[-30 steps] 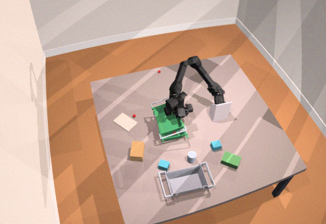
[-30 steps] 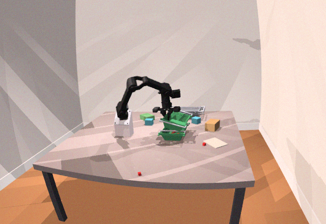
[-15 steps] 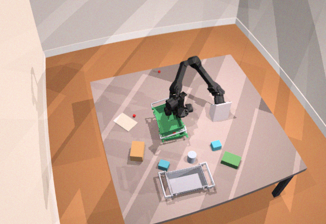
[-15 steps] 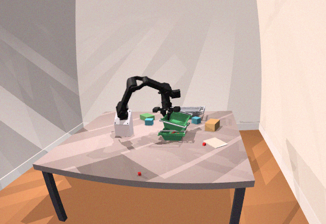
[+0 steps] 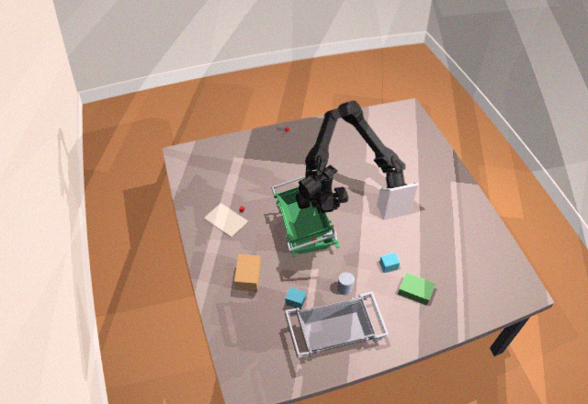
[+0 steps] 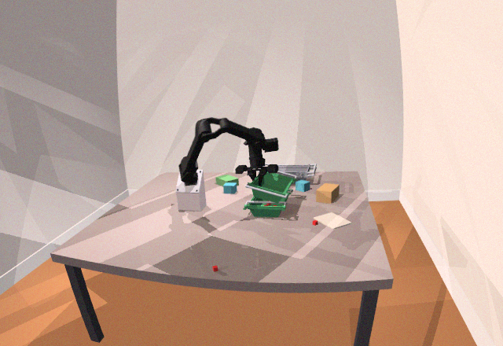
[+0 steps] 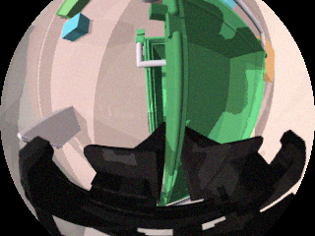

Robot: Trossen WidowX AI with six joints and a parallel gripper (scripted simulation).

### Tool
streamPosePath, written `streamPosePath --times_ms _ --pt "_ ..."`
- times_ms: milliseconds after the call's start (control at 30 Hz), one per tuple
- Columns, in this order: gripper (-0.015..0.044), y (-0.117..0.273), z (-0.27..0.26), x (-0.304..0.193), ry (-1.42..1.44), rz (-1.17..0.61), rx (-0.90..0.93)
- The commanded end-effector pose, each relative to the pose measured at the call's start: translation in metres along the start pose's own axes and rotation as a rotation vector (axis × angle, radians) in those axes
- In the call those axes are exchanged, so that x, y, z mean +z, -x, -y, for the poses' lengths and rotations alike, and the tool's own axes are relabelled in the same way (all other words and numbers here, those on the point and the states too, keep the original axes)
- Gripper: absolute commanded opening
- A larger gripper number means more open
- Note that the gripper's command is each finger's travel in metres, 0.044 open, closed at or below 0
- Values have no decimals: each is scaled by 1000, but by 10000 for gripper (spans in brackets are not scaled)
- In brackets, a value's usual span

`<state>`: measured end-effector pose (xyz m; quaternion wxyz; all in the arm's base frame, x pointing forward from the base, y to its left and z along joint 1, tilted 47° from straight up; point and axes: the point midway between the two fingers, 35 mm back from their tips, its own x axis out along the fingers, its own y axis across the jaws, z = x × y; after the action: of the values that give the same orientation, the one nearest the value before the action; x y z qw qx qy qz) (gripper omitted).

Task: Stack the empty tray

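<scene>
In the exterior view, you have the loaded green tray (image 6: 266,211) (image 7: 152,88) on the table near the middle, with red blocks (image 6: 269,204) showing inside it. The empty green tray (image 5: 303,221) (image 6: 273,188) (image 7: 207,74) is above it, tilted, its open top turned partly toward the near side; you cannot tell whether the two touch. Your gripper (image 5: 324,207) (image 6: 258,179) (image 7: 169,125) is pinching the upper tray's side wall between its fingers. A grey tray (image 5: 338,350) (image 6: 296,167) stands at the far side, its floor visible from above. Your black arm (image 5: 322,140) (image 6: 237,128) rises from a pale base block (image 5: 398,205) (image 6: 190,200) on the left, arches rightward, and points its wrist down over the trays. One loose red cube (image 5: 287,129) (image 6: 214,268) lies near the table's near edge; another (image 5: 242,208) (image 6: 314,222) lies beside a cream panel (image 5: 226,219) (image 6: 332,220) on the right.
</scene>
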<state>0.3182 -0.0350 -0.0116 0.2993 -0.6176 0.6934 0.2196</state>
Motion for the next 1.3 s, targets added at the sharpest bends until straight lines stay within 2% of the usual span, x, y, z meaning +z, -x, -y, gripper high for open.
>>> streamPosePath --times_ms 0,1267 --pt "0 -7 -7 -1 18 -2 31" --pt "0 -13 -11 -1 19 -2 31"
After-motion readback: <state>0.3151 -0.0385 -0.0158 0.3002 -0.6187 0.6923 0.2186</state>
